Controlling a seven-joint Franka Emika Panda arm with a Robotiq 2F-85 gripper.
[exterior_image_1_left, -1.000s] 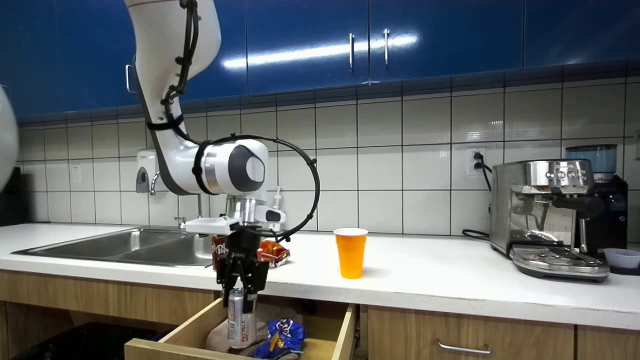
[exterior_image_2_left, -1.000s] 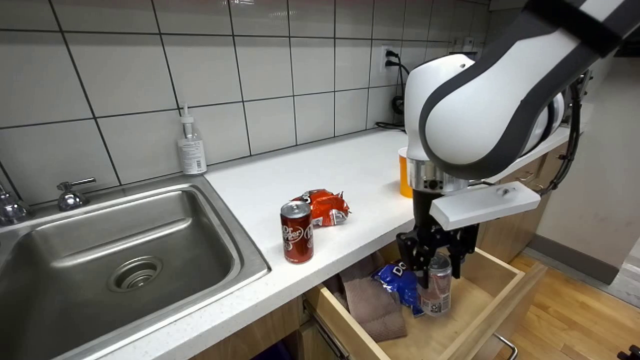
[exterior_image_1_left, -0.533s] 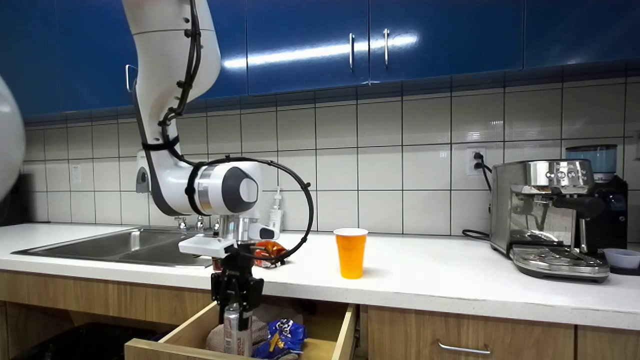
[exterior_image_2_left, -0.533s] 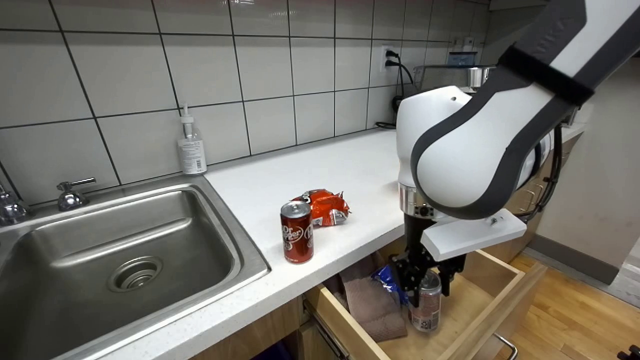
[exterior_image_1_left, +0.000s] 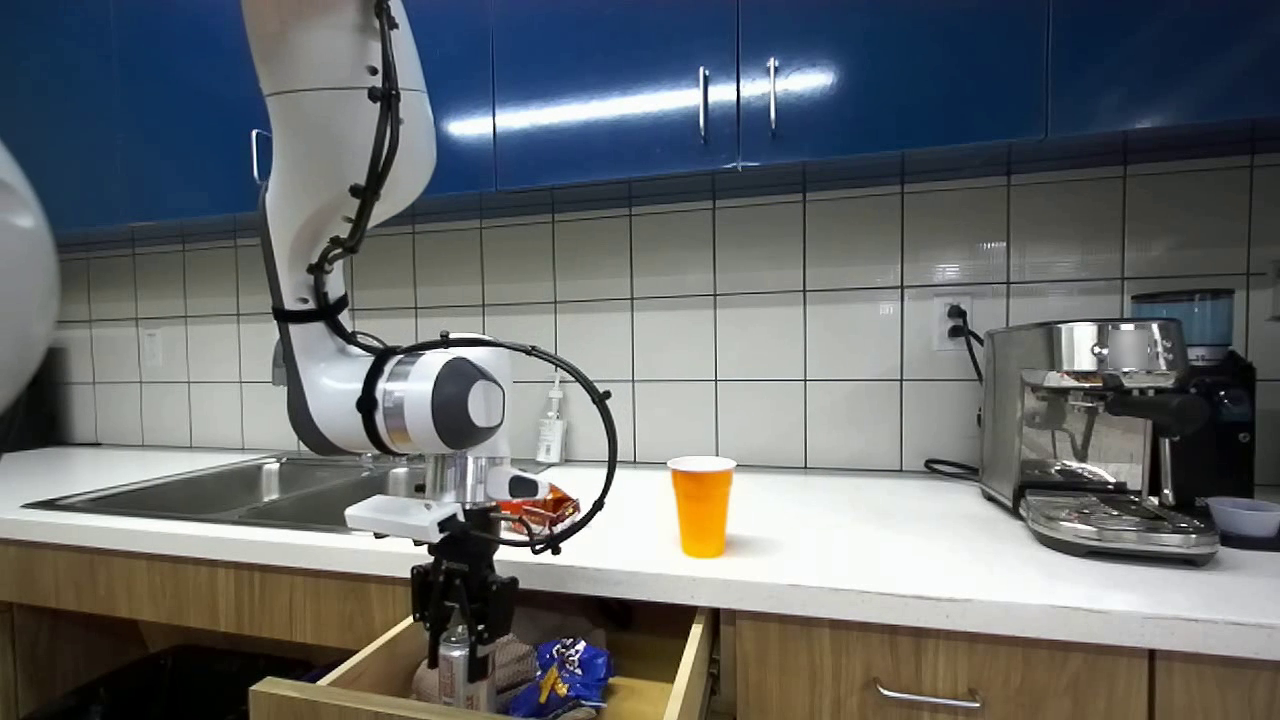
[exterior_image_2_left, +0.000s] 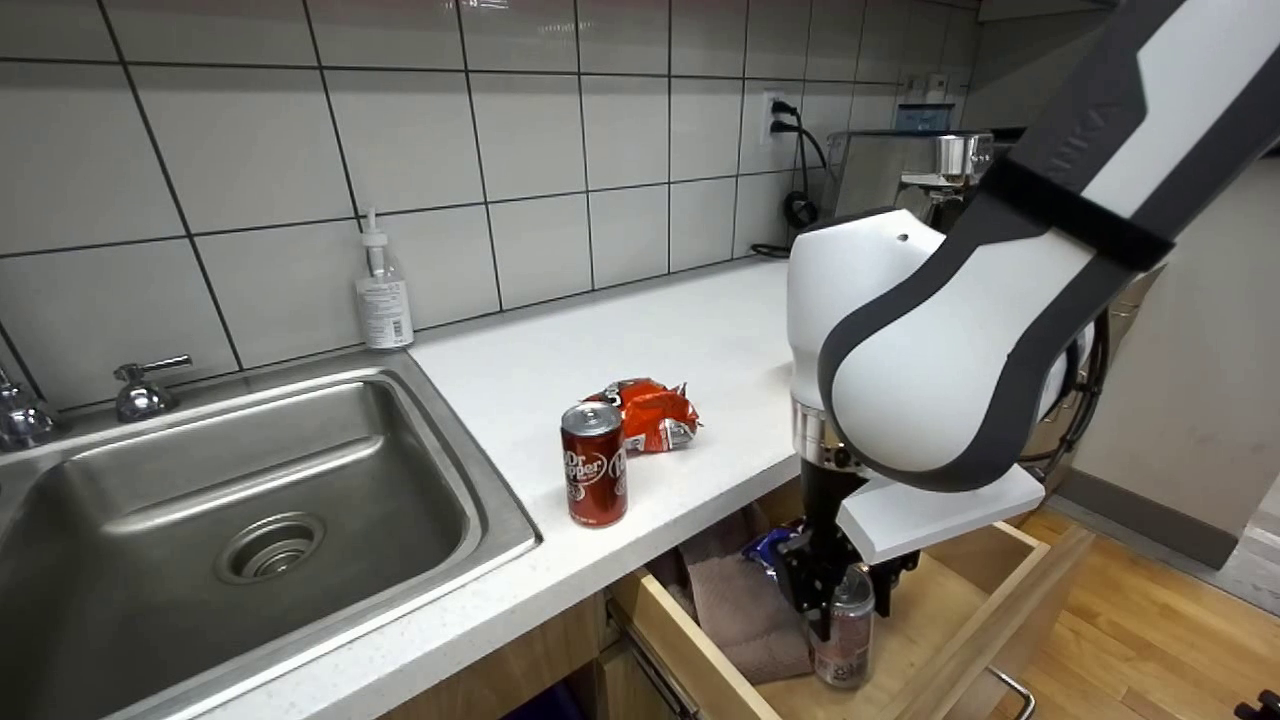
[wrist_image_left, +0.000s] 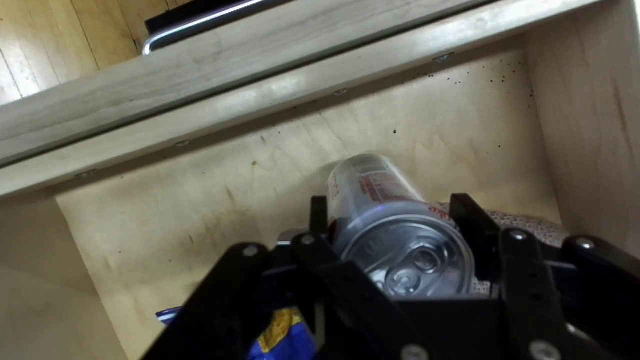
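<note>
My gripper (exterior_image_1_left: 456, 662) is shut on a silver can with red print (exterior_image_1_left: 465, 690), holding it upright or nearly so inside the open wooden drawer (exterior_image_1_left: 692, 655). In an exterior view the fingers (exterior_image_2_left: 852, 620) sit on both sides of the can (exterior_image_2_left: 845, 650). In the wrist view the can (wrist_image_left: 372, 182) lies between the two fingertips (wrist_image_left: 389, 200), its lid facing the camera. Whether its base touches the drawer floor I cannot tell. A blue chip bag (exterior_image_1_left: 570, 675) and a brown towel (exterior_image_2_left: 745, 610) lie beside it in the drawer; the gripper partly hides the bag (exterior_image_2_left: 768, 548).
On the white counter stand a Dr Pepper can (exterior_image_2_left: 594, 470), a red chip bag (exterior_image_2_left: 657, 415) and an orange cup (exterior_image_1_left: 702, 510). A sink (exterior_image_2_left: 500, 500), a soap bottle (exterior_image_2_left: 384, 305) and a coffee machine (exterior_image_1_left: 1085, 430) are farther off. The drawer's front wall (exterior_image_2_left: 1000, 630) is close to the gripper.
My gripper has moved down into the drawer with the silver can, shifting slightly left in both exterior views. The can has stayed between the fingers. The other objects have not moved.
</note>
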